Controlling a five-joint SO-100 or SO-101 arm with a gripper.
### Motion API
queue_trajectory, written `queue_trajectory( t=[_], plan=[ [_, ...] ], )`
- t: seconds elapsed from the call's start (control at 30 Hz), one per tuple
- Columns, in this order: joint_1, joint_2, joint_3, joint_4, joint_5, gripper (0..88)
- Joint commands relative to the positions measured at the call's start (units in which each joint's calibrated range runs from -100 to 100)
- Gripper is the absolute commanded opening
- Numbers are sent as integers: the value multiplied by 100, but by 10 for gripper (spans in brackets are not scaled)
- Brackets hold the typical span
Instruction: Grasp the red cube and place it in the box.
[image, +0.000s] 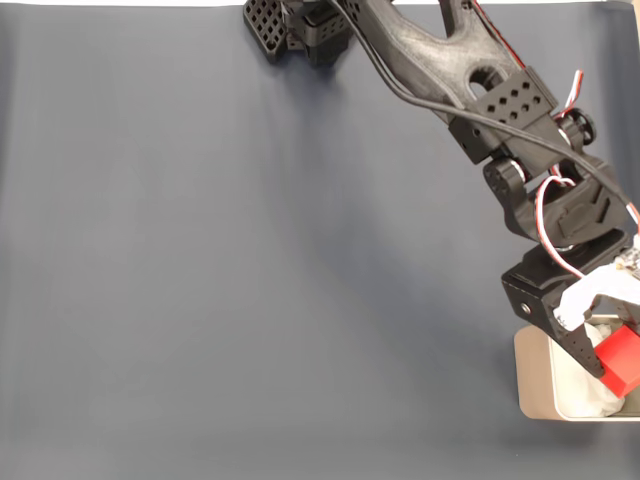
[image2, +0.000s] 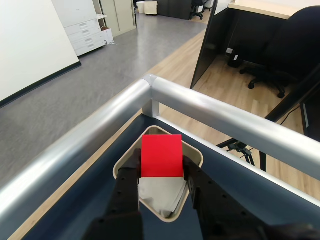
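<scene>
Above the beige-tan rounded box (image2: 198, 159), my black claw (image2: 161, 172) clamps the small matte red cube (image2: 161, 156) by opposite flat faces (stiff, probably light); grip looks secure.

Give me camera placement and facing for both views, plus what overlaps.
Fixed view: above the table, looking straight down at the dark grey mat; the black arm enters from the top.
Wrist view: rides on the arm, looking along the black fingers and out past a silver rail into an office.
Shared: the gripper shut on the small bright red cube over the beige rounded box.
</scene>
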Motion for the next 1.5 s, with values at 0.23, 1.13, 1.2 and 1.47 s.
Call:
queue_trajectory(
  t=[0.23,1.13,1.2,1.47],
  plan=[
    [-47,139,-581,-55,-49,55],
    [17,95,-426,-47,-63,61],
    [17,95,-426,-55,-63,61],
    [67,17,-252,125,29,263]
  ],
)
